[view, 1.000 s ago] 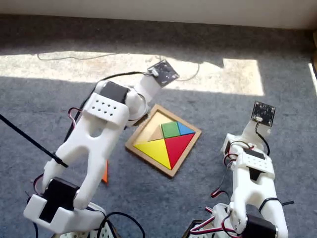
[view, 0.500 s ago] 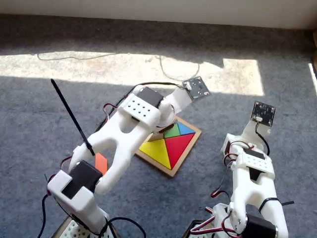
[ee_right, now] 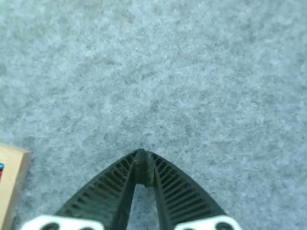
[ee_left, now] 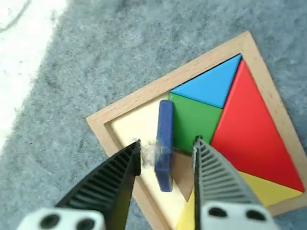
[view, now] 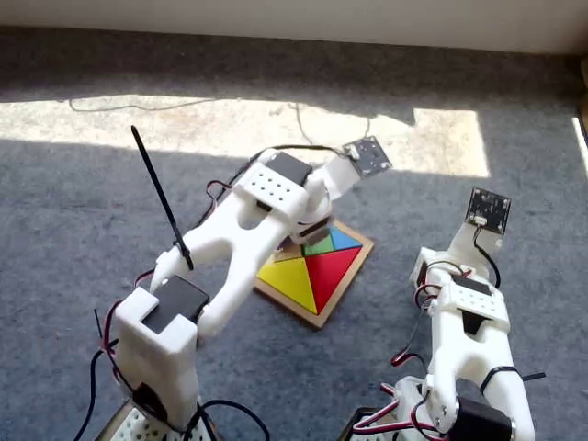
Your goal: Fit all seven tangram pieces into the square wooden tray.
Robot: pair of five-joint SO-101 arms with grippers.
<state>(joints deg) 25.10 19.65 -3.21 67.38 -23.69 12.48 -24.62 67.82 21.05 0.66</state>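
Observation:
The square wooden tray [ee_left: 144,93] lies on grey carpet, holding a light blue triangle [ee_left: 211,84], a green square [ee_left: 194,122], a red triangle [ee_left: 249,134] and a yellow triangle [ee_left: 268,191]. A dark blue piece [ee_left: 164,158] stands on its edge in the tray's pale bare part, against the green square. My left gripper [ee_left: 167,143] hangs open over it, one finger on each side, neither clearly touching it. In the high view the left arm [view: 266,207] covers the tray's [view: 358,262] far left part. My right gripper [ee_right: 144,165] is shut with nothing in it, over bare carpet.
A corner of the tray [ee_right: 7,177] shows at the edge of the right wrist view. The right arm [view: 469,312] stands right of the tray. A sunlit strip of carpet [view: 184,124] with a thin cable lies beyond. A black rod [view: 161,197] sticks up by the left arm.
The left arm has swung to the right across the tray, and its wrist now sits over the tray's far side. An orange piece seen earlier on the carpet is now hidden. The right arm kept still.

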